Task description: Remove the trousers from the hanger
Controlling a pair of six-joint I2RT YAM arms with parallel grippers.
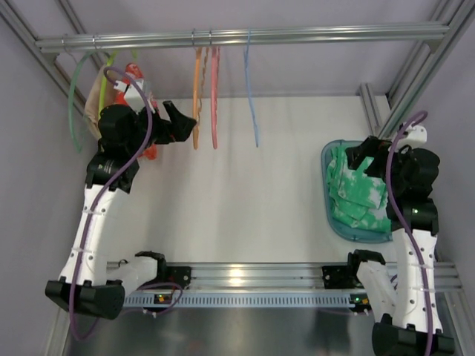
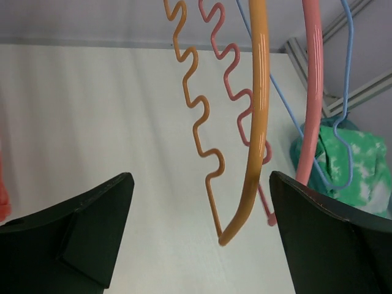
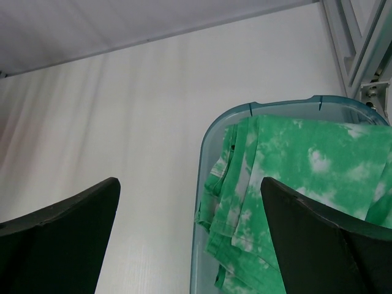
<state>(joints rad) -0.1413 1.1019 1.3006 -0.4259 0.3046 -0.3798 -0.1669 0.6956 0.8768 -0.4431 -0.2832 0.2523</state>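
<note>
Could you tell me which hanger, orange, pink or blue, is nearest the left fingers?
The orange hanger, just before the open left fingers; the pink hanger and blue hanger hang farther right.

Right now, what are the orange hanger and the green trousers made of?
The orange hanger looks like smooth, glossy plastic: a bright highlight runs down its curved bar. The green trousers look like soft, matte cloth: they lie in folds and creases, with blotchy white print.
</note>
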